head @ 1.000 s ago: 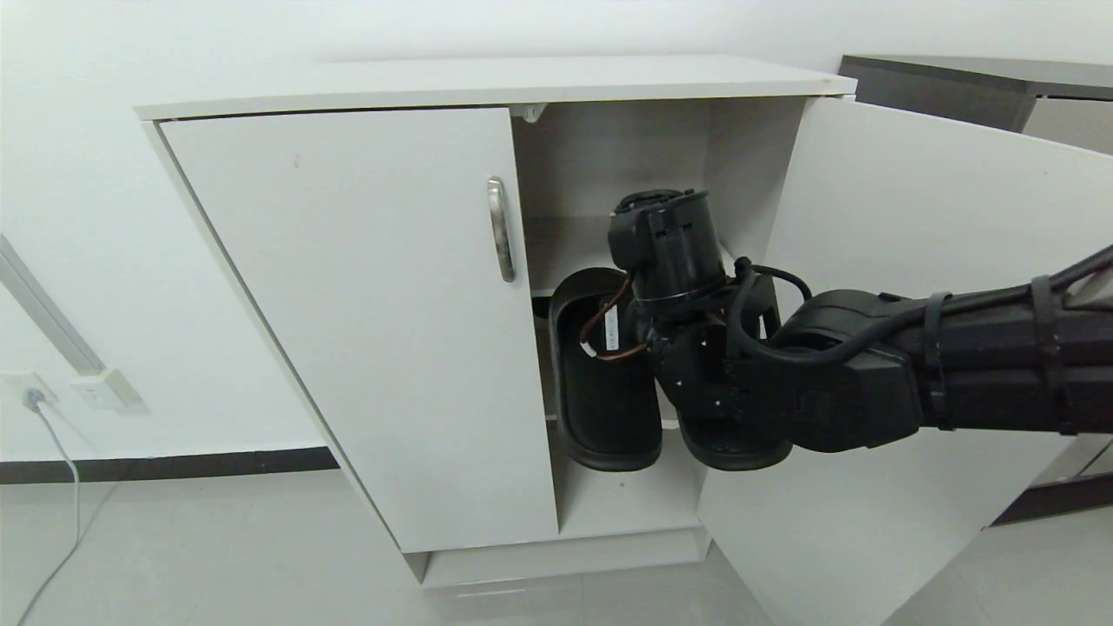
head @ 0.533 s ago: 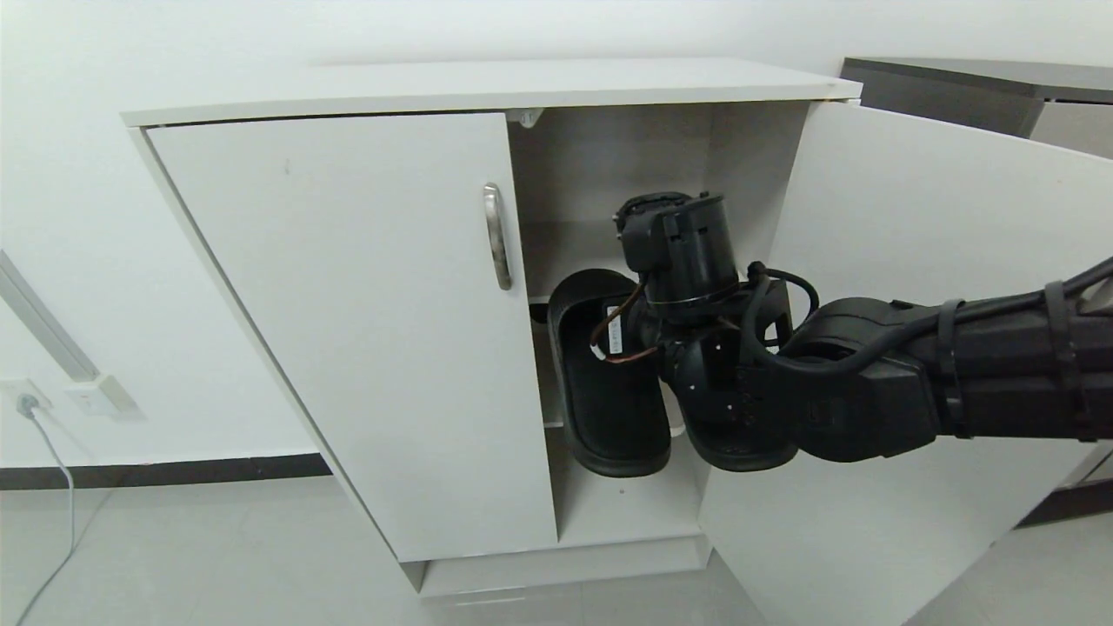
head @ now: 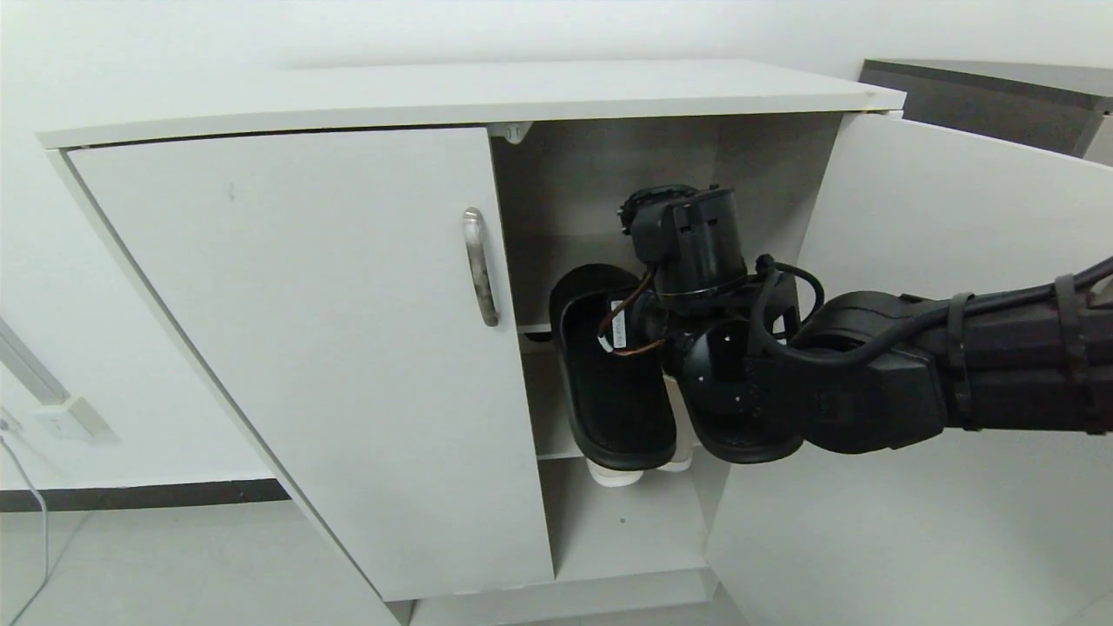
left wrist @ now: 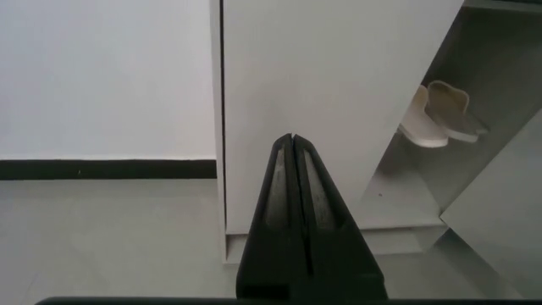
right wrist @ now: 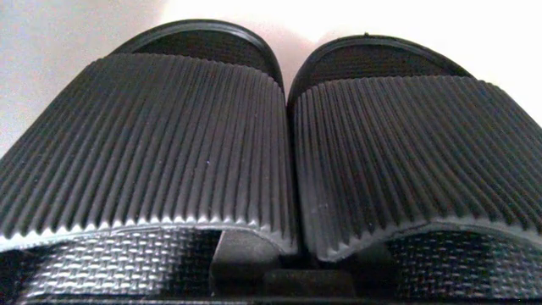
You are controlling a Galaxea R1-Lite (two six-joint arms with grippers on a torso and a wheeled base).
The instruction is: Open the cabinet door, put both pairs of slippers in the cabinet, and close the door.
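**Operator:** Cabinet (head: 478,87) status?
**Technician:** White; left door (head: 287,348) shut, right door (head: 913,261) swung open.
**Operator:** Slippers?
**Technician:** Black slippers (head: 617,391), ribbed straps, side by side, heels down, centre frame at the opening. White slippers (head: 622,476) on a shelf (head: 556,452) behind.

Open cabinet (head: 435,91), black slippers (head: 617,391) at opening

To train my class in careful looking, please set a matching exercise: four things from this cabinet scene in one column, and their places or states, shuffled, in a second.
Things:
1. black slippers
2. pale slippers
3. left cabinet door
4. right cabinet door

Places or states:
A. swung open
B. resting on the shelf
C. shut
D. held in the air

Pairs: 1-D, 2-B, 3-C, 4-A
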